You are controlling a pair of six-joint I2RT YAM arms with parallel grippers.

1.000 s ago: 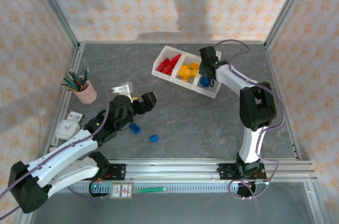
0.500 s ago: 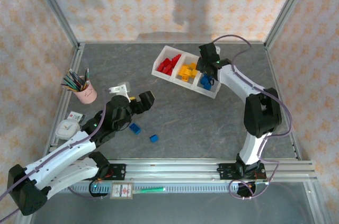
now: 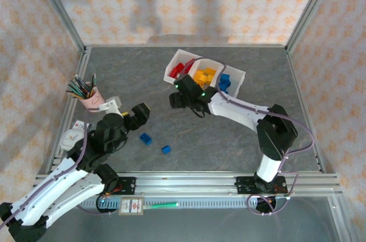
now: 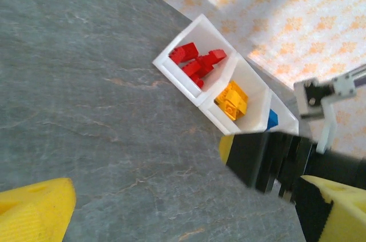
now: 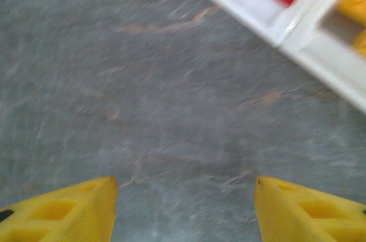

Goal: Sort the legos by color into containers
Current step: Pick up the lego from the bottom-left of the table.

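Note:
The containers are one white tray (image 3: 170, 70) with three compartments: red legos (image 3: 180, 69) at the left, yellow-orange legos (image 3: 203, 75) in the middle, blue legos (image 3: 225, 82) at the right. Two blue legos (image 3: 146, 138) (image 3: 166, 149) lie loose on the grey table. My right gripper (image 3: 175, 98) hovers over bare table just in front of the tray's red end, open, nothing between its yellow fingers (image 5: 86, 205). My left gripper (image 3: 142, 111) is open and empty, left of the right one and above the loose blue legos. The left wrist view shows the tray (image 4: 177, 76) and the right gripper (image 4: 269, 159).
A pink pencil cup (image 3: 90, 98) stands at the left, with a small clock (image 3: 72, 137) and a card nearer the front. Metal frame rails border the table. The tray wall (image 5: 246, 7) lies close ahead of the right gripper.
The right arm swung from over the blue compartment to the table in front of the tray's red end, and its jaws opened wider. The left arm drew back to the left.

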